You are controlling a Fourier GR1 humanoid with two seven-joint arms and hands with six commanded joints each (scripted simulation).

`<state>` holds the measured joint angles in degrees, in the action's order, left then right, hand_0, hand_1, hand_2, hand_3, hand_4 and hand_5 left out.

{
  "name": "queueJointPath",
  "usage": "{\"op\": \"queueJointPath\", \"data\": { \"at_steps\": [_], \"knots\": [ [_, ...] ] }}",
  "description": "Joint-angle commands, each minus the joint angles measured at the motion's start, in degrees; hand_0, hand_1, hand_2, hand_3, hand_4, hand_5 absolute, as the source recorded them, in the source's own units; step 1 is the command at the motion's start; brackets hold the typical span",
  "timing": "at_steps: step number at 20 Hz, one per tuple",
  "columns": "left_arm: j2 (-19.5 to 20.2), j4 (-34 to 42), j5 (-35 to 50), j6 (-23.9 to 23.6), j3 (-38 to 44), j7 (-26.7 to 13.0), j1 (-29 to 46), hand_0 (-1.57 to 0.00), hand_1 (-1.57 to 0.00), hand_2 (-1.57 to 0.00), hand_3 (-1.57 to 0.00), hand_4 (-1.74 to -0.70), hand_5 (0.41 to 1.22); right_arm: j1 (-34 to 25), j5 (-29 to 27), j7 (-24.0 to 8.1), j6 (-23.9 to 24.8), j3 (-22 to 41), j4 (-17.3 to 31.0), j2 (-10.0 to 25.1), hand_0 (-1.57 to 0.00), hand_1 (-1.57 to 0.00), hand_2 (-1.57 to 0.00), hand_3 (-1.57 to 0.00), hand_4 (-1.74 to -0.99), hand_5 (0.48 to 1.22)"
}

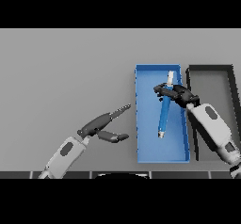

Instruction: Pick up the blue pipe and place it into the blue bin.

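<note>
Over the bin [141,124], the right hand [176,94] curls around the pipe [164,112], while the left hand [101,124] hangs left of the bin, fingers straight and holding nothing.

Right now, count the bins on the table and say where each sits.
2. The blue bin lies right of centre, with the blue pipe and right robot hand over it. The dark bin sits beside it, further right, partly covered by the arm.
</note>
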<state>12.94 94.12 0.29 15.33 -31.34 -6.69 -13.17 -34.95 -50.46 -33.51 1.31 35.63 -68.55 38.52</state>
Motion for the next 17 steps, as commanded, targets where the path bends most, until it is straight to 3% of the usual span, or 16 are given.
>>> {"op": "queueJointPath", "data": {
  "at_steps": [1,5,8,17],
  "knots": [
    [-0.58,-0.63,-0.28,0.06,-0.45,-0.29,-0.26,0.00,0.00,0.00,0.00,-0.83,0.477,-0.41,1.75,-0.01,-0.14,1.20,-0.51,0.79,-0.25,-0.23,-0.22,-0.13,-1.204,1.002],
    [-0.50,-0.75,-0.90,-0.08,-0.64,0.83,-0.25,0.00,0.00,0.00,0.00,-0.83,0.471,-0.43,3.58,-1.20,-1.35,2.93,-2.23,1.85,-0.12,-0.09,-0.09,-0.05,-1.189,0.880],
    [-0.58,-0.32,-0.27,0.08,-0.53,0.06,-0.27,0.00,0.00,0.00,0.00,-0.83,0.471,-0.39,4.02,-1.41,0.68,3.03,-2.65,1.53,-0.06,-0.05,-0.05,-0.03,-1.188,0.818],
    [-0.84,0.93,-1.08,-0.48,-1.41,-0.48,0.21,0.00,0.00,0.00,0.00,-0.83,0.474,-0.33,5.16,0.03,-0.09,3.72,-2.41,1.26,-0.02,-0.01,-0.01,-0.01,-1.186,0.769]
  ]
}}
